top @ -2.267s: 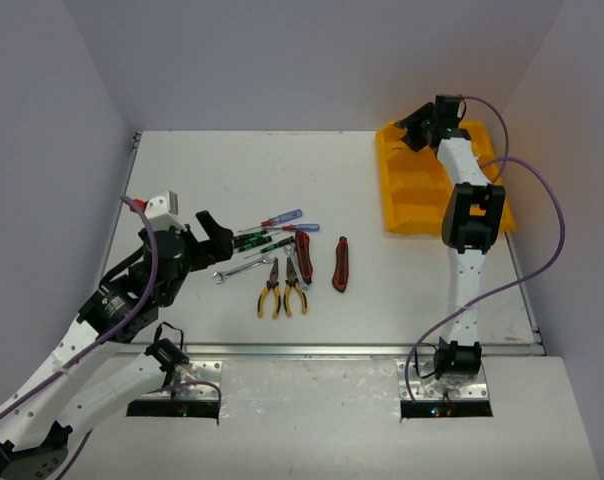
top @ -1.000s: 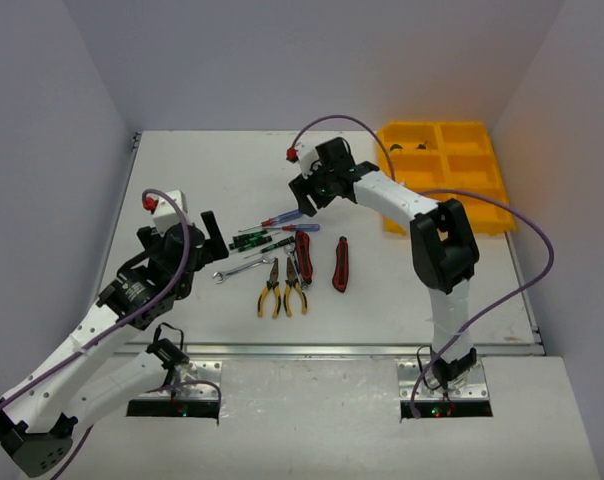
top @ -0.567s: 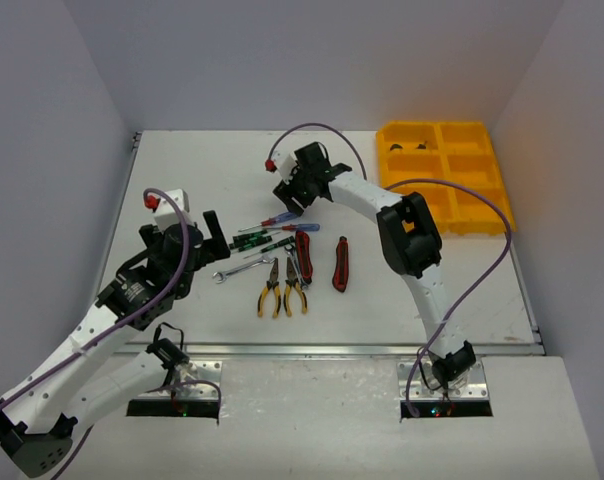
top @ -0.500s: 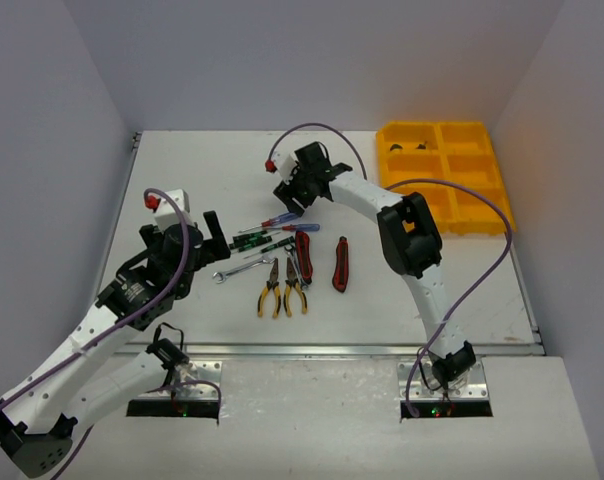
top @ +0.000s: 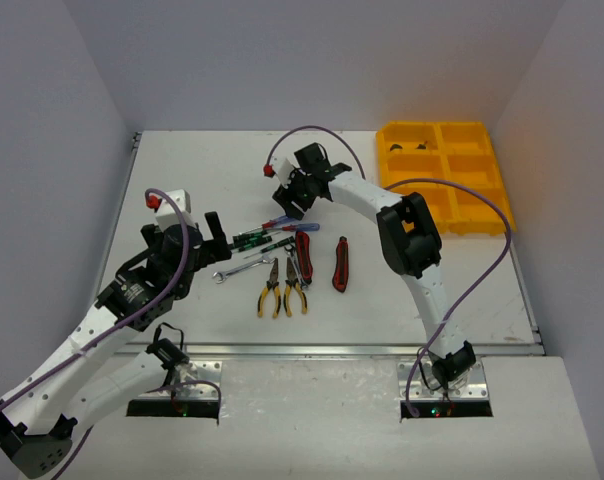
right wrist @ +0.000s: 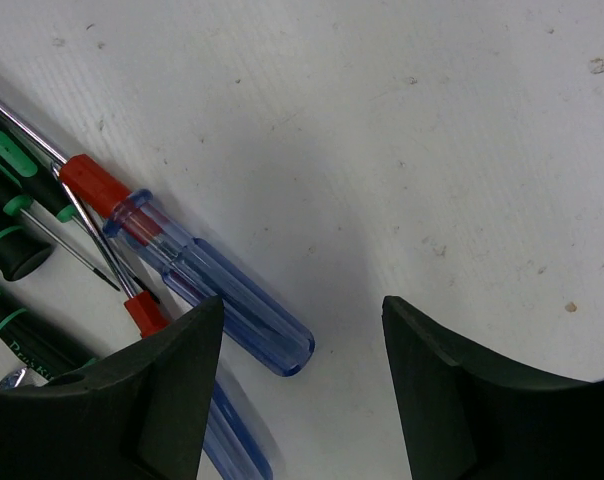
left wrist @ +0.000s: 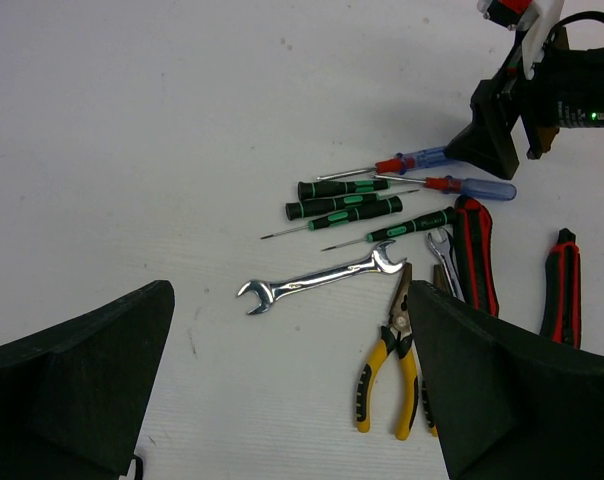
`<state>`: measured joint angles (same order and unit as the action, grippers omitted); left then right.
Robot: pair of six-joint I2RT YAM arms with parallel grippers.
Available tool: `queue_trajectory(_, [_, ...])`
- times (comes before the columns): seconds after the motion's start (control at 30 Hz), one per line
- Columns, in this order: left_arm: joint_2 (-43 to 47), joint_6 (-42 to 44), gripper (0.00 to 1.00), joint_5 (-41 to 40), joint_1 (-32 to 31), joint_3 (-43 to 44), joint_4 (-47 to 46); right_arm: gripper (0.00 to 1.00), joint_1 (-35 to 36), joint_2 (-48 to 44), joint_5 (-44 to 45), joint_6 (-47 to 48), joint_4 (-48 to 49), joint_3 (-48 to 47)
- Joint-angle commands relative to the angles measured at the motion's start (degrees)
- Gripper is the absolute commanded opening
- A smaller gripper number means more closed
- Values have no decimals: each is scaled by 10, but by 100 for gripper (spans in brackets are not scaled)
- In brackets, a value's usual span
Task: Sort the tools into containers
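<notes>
Looking at the top view first: white matte table [top: 182, 170], with a moulded yellow plastic tray [top: 482, 228] at its far right corner, split into six rectangular pockets, two by three. Tools lie loose mid-table, well apart from the tray. Two yellow-handled pliers [top: 282, 292] lie nearest the near edge, with two red-and-black cutters [top: 340, 263] to their right and a silver wrench [top: 244, 268] to their left. On the far side are the green-banded screwdrivers [top: 254, 240] and blue-handled screwdrivers [top: 308, 227]. Right gripper [top: 294, 207] is down at the far end of the cluster, by the blue handles. Left gripper [top: 214, 233] hangs off the cluster's left side.

Left wrist: dark fingers [left wrist: 72, 380] are spread wide with pliers and part of a wrench in view between them. The open-ended wrench lies flat, bright metal. A smaller wrench [left wrist: 442, 250] sits tucked against a cutter. The black green-banded handles lie roughly parallel, with thin steel shafts.

Right wrist: jaws part open, gripping nothing. The fingers [right wrist: 132, 400] straddle the rounded butt of one clear blue handle — whether they touch it I can't tell. It has a red collar and a steel shaft. The second blue handle is partly hidden under the same finger. The table surface is finely textured and specked.
</notes>
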<state>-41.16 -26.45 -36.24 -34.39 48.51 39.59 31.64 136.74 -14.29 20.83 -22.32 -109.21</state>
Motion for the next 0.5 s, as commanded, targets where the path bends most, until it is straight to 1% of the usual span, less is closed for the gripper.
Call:
queue_trajectory(0.0, [11, 10, 100, 3, 7, -2, -26, 64, 1, 7, -19, 25, -2, -11])
queue_trajectory(0.17, [13, 10, 100, 4, 7, -2, -27, 63, 0, 5, -30, 30, -2, -1])
queue_trajectory(0.3, [15, 10, 100, 3, 7, -3, -27, 59, 1, 5, -43, 41, -4, 9])
queue_trajectory(0.47, [16, 10, 100, 5, 7, -3, -27, 56, -1, 6, -36, 58, 0, 27])
